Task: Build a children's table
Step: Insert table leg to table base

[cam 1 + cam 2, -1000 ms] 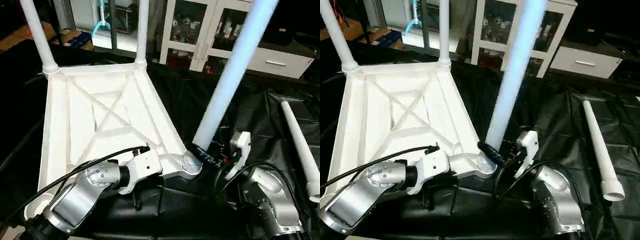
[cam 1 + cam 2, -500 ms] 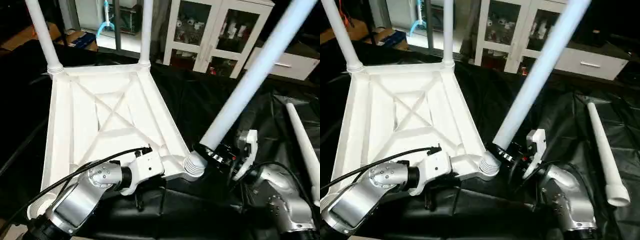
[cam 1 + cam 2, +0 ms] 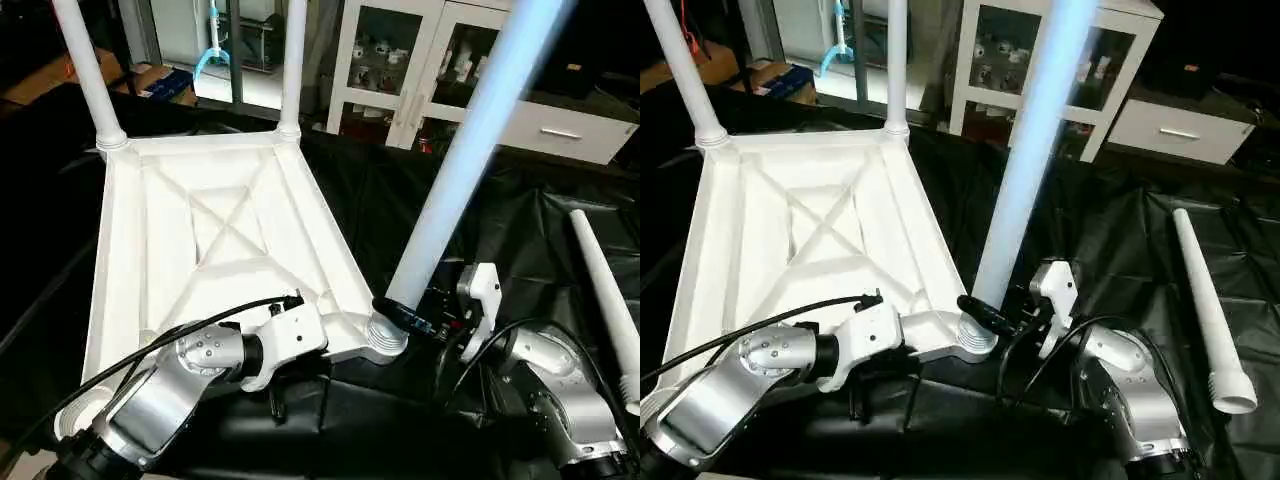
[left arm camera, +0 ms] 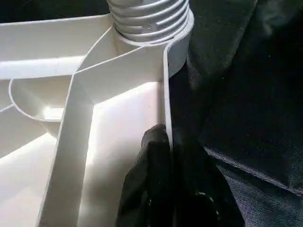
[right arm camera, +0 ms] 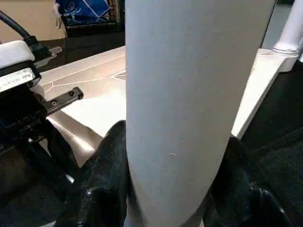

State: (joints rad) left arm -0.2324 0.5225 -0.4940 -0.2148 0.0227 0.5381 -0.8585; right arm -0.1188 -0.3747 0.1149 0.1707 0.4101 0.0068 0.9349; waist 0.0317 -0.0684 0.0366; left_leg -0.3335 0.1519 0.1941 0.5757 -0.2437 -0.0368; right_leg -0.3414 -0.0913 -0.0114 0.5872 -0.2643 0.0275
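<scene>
Right gripper [image 5: 177, 189] clasps smooth tapered leg [image 3: 465, 160] above ribbed socket [image 3: 385, 335].

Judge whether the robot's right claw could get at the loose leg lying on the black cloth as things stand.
Probably not yet: the right claw is clamped around the third leg at its corner socket. The loose leg lies unobstructed on that side.
</scene>
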